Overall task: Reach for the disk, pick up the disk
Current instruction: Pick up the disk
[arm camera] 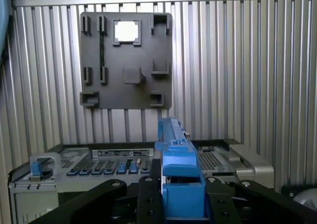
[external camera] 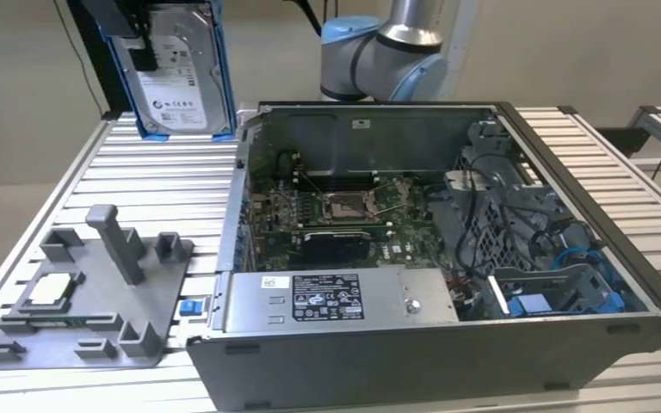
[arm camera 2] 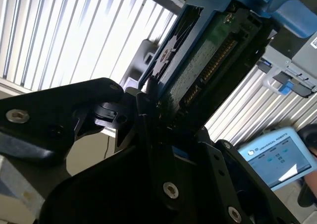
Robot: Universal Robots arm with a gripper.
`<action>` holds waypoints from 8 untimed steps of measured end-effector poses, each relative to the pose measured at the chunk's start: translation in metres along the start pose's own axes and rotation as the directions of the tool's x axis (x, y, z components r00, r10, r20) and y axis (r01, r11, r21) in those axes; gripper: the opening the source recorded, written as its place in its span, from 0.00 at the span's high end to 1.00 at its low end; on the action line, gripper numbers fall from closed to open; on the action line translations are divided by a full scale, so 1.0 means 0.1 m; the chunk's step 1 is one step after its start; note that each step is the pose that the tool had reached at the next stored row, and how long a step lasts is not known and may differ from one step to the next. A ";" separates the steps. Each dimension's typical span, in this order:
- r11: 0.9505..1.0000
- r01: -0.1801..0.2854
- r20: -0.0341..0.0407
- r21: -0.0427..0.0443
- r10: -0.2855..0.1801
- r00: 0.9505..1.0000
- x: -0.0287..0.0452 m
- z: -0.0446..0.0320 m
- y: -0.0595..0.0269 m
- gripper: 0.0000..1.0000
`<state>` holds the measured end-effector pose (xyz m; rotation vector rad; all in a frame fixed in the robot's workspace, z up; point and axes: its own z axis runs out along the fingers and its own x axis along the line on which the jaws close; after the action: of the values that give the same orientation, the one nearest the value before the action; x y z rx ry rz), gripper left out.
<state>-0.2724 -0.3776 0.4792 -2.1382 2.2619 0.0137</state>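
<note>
The disk (external camera: 182, 73), a silver-grey hard drive with a white label in a bright blue bracket, hangs upright in the air above the slatted table's far corner, at the exterior view's upper left. My gripper (external camera: 138, 53) is shut on its edge, and the disk touches nothing else. In the second wrist view the black fingers (arm camera 2: 143, 120) clamp the disk (arm camera 2: 208, 60), whose green circuit board faces the camera. In the first wrist view the blue bracket edge (arm camera: 176, 159) stands between the black finger links of my gripper (arm camera: 182, 194).
An open computer case (external camera: 606, 340) fills the table's middle and right, with a grey metal box (external camera: 330, 297) along its near wall. A grey fixture plate (external camera: 89, 301) holding a small silver chip (external camera: 52, 290) lies at the near left. The arm's base (external camera: 382, 52) stands behind the case.
</note>
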 end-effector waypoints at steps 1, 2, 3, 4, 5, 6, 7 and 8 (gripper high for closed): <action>1.000 0.000 0.000 0.000 0.000 1.000 -0.001 0.001 -0.025 1.00; 1.000 0.000 0.000 0.000 0.000 1.000 -0.002 0.001 -0.054 1.00; 1.000 0.000 0.000 0.000 0.000 1.000 -0.003 0.001 -0.080 1.00; 1.000 0.000 0.000 0.000 0.000 1.000 -0.004 0.001 -0.106 1.00; 1.000 0.000 0.000 0.000 0.000 1.000 -0.005 0.002 -0.132 1.00; 1.000 0.000 0.000 0.000 0.000 1.000 -0.006 0.002 -0.158 1.00; 1.000 0.000 0.000 0.000 0.000 1.000 -0.007 0.003 -0.182 1.00; 1.000 0.000 0.000 -0.001 0.000 1.000 -0.007 0.003 -0.210 1.00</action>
<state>-0.2515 -0.3780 0.4792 -2.1384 2.2622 0.0142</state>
